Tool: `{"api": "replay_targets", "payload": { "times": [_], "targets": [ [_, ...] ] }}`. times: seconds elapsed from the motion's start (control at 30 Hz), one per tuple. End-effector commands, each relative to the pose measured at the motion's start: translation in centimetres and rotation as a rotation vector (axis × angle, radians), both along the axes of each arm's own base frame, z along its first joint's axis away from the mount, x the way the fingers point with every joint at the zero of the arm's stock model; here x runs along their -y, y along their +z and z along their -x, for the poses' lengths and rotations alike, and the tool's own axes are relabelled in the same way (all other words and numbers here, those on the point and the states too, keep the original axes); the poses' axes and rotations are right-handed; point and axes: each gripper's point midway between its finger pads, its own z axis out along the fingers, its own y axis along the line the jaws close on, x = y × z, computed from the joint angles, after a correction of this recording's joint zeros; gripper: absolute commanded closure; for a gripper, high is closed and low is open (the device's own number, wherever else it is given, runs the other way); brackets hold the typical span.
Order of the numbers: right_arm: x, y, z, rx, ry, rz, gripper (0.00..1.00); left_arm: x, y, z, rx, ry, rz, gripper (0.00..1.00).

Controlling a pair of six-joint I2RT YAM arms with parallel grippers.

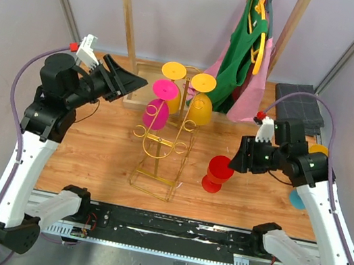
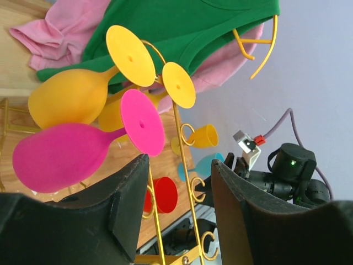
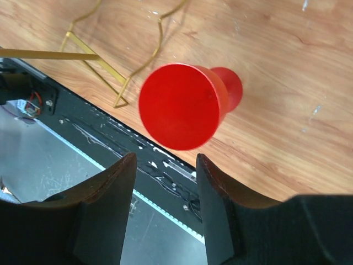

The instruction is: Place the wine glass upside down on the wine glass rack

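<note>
Pale walls stand around a wooden table (image 1: 91,152), and at the back is a tall wooden clothes rail (image 1: 127,7) with a green top (image 1: 241,61) and a pink top (image 1: 248,100) hanging on it. In the middle of the table stands the gold wine glass rack (image 1: 160,141). One pink glass (image 1: 155,115) and two yellow glasses (image 1: 200,109) hang on it with their round feet up and their bowls down. The left gripper (image 1: 135,89) is up in the air just beside the pink glass, on the left of the rack. Its two black fingers are spread apart and nothing is between them, so it is not touching the glass. The red wine glass (image 1: 218,171) is not on the rack. It sits on the wood to the right of the rack, near the front edge of the table. Its open end is up. The right gripper (image 1: 236,158) is close to it, and from that arm's own camera the glass is just past the fingertips, not between them. Those fingers are apart too and hold nothing. A blue-green glass (image 1: 298,198) sits by the right arm, and a dark folded cloth (image 1: 299,102) lies at the back right.
</note>
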Motion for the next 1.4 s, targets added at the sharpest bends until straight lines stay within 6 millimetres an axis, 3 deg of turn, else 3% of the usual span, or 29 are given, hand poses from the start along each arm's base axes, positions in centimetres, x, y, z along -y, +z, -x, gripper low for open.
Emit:
{"api": "replay_targets", "payload": {
  "times": [0.0, 0.37, 0.67, 1.03, 1.17, 1.37],
  "targets": [
    [1.6, -2.5, 0.3, -0.044, -0.005, 0.153, 0.52, -0.4, 0.0, 0.5, 0.033, 0.021, -0.009, 0.46],
    [2.1, -6.5, -0.3, -0.115, 0.018, 0.319, 0.52, -0.1, -0.5, 0.2, 0.02, 0.007, -0.019, 0.46],
    [1.8, -8.2, -1.3, -0.133, 0.034, 0.362, 0.53, -0.1, -0.5, 0.1, 0.012, 0.01, -0.008, 0.46],
    [1.5, -9.4, -2.1, -0.128, 0.048, 0.377, 0.79, -0.6, -0.6, 0.3, -0.008, 0.04, -0.001, 0.46],
    [1.7, -9.6, -2.1, -0.129, 0.047, 0.388, 0.98, -0.9, -0.4, 0.5, -0.005, 0.058, -0.004, 0.46],
    [2.7, -8.4, -2.2, -0.09, 0.011, 0.416, 0.99, -0.9, -0.4, 0.5, -0.013, 0.062, 0.005, 0.46]
  ]
}}
